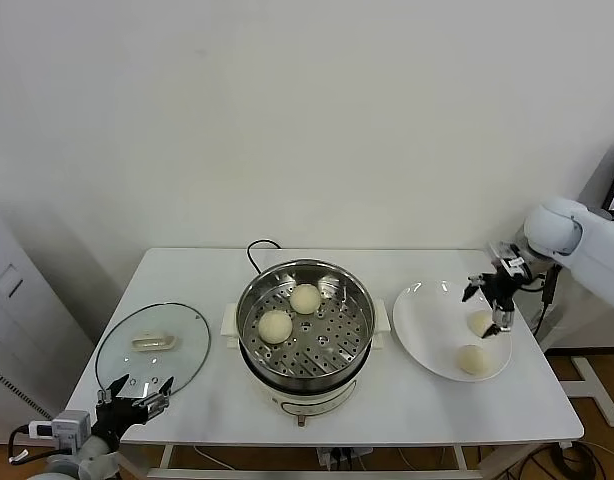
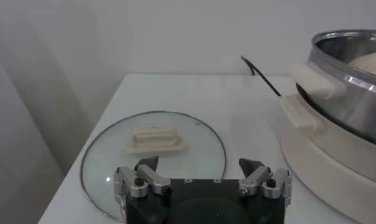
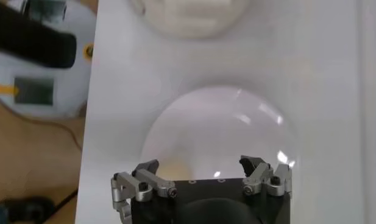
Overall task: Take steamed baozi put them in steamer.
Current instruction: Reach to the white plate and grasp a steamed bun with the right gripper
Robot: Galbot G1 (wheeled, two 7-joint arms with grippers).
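Observation:
The steamer [image 1: 305, 345] stands mid-table with two steamed baozi [image 1: 305, 298] [image 1: 275, 325] on its perforated tray. Two more baozi [image 1: 480, 323] [image 1: 473, 359] lie on the white plate [image 1: 427, 320] to its right. My right gripper [image 1: 490, 305] moves open well above the plate, holding nothing. In the right wrist view the right gripper [image 3: 203, 167] is spread over the plate [image 3: 218, 115]. My left gripper [image 1: 137, 392] rests open and empty at the table's front left, beside the glass lid [image 1: 152, 345]. The left wrist view shows the left gripper [image 2: 200, 164], the lid [image 2: 154, 146] and the steamer [image 2: 346, 85].
A black cord [image 1: 259, 250] runs from the steamer toward the wall. A grey cabinet [image 1: 17, 330] stands left of the table. The plate sits near the table's right edge.

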